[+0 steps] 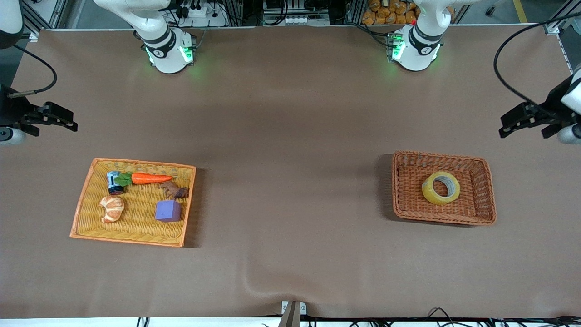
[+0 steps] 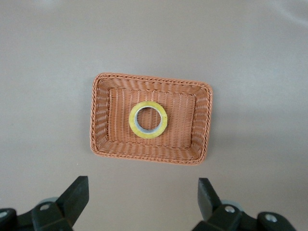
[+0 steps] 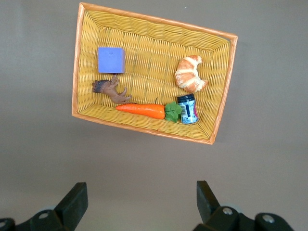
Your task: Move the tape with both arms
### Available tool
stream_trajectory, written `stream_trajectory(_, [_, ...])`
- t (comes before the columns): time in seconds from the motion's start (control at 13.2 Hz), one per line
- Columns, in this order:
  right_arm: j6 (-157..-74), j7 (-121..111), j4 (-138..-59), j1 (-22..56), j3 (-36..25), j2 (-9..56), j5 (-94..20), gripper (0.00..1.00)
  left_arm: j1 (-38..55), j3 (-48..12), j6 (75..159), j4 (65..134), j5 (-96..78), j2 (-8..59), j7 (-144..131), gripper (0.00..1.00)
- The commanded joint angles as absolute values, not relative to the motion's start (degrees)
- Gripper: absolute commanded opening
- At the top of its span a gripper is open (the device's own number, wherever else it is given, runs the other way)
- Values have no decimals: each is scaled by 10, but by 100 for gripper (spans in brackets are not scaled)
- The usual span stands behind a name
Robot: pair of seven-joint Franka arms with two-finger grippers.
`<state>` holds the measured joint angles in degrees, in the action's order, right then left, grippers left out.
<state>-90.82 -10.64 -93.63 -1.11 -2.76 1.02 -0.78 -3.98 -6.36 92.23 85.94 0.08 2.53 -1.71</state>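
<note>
- Both of my claws hang up in the air with their fingers spread wide and nothing between them: my left gripper [image 1: 522, 121] is at the left arm's end of the table, looking down on the brown basket [image 2: 98, 115], and my right gripper [image 1: 54, 119] is at the right arm's end, looking down on the yellow tray [image 3: 78, 62].
- I see the tape [image 1: 440, 188], a yellow roll with a pale core, lying flat near the middle of the brown basket, alone there and touching no wall.
- Whether that basket is where the roll starts or where it should end up, I cannot judge from this scene; it fits either.
- Risk, if I go for the roll: it lies flat and low, so my fingertips could scrape the wicker floor or catch the rim, dragging the light basket along the cloth.
- Risk in a handover: a smooth ring pinched on one wall could swing or slip when my second claw closes on it, and my two wrists could collide over the middle of the table.
- The yellow tray holds a carrot [image 3: 140, 109], a croissant [image 3: 190, 73], a purple cube [image 3: 111, 59], a small dark jar [image 3: 187, 109] and a brown animal figure [image 3: 111, 90]; the carrot's leaves touch the jar.
- There is plenty of bare floor there, but a dropped roll could knock the jar.
</note>
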Motion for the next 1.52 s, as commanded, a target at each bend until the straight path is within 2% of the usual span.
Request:
stream_trajectory(0.0, [-905, -109, -925, -11, -28, 17, -15, 100, -47, -68, 899, 836, -3, 28, -20, 100])
stream_trajectory(0.3, [-897, -103, -912, -16, -33, 7, -16, 100, -47, -63, 871, 838, -1, 12, -17, 100])
stream_trajectory(0.53, [-833, -65, -853, -17, -31, 7, -16, 100, -46, -68, 856, 853, -4, 8, -18, 100])
stream_trajectory(0.76, [-831, -65, -847, -18, -31, 7, -16, 100, -42, -65, 909, 949, -4, -62, -18, 100])
stream_trajectory(0.83, [-831, -65, -847, -18, -31, 6, -16, 100, -41, -64, 912, 958, -4, -69, -18, 100])
stream_trajectory(1.14, [-829, -64, -847, -16, -30, 6, -16, 100, -36, -60, 876, 942, -4, -71, -16, 100])
stream_trajectory(1.44, [-830, -67, -847, -4, -47, 8, -15, 100, 1, -26, 866, 939, -4, -72, -11, 100])
